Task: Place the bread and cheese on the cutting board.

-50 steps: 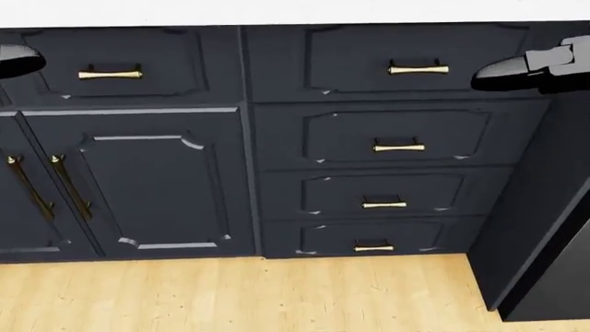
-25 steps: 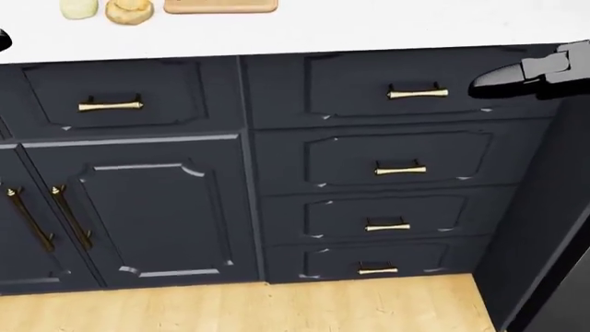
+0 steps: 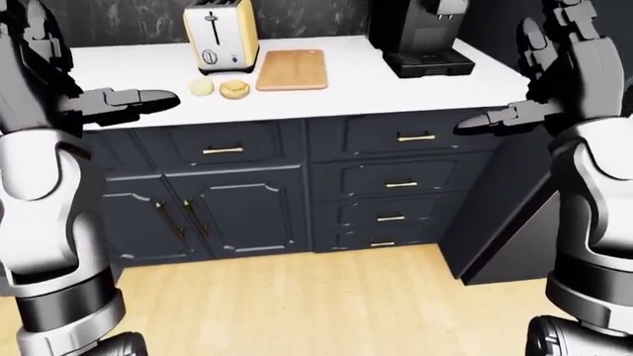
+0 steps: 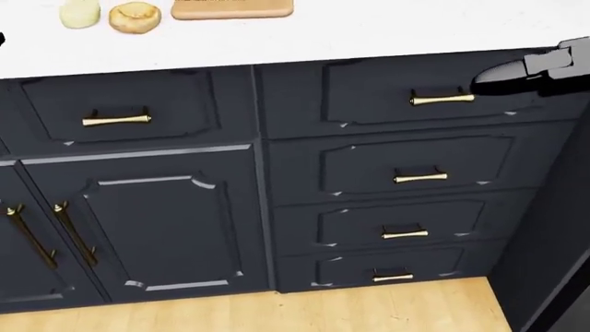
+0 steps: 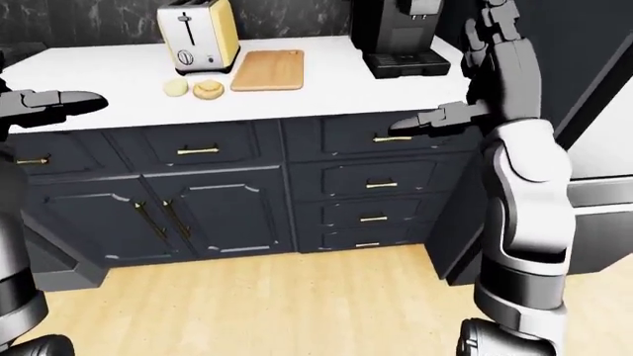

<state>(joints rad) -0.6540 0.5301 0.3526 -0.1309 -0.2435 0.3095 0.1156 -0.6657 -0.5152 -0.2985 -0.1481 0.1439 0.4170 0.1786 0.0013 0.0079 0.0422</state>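
Reaching out at counter-edge height, your left hand (image 3: pixel 133 101) shows its fingers extended, holding nothing. Cheese (image 3: pixel 202 87) and bread (image 3: pixel 234 89) sit near the white counter (image 3: pixel 415 85) edge, just left of the cutting board (image 3: pixel 293 70). Your right hand (image 3: pixel 499 119) points empty, well right.

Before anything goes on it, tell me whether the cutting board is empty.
Empty: the tan wooden cutting board lies bare; the round bread and pale cheese sit on the white counter beside it.
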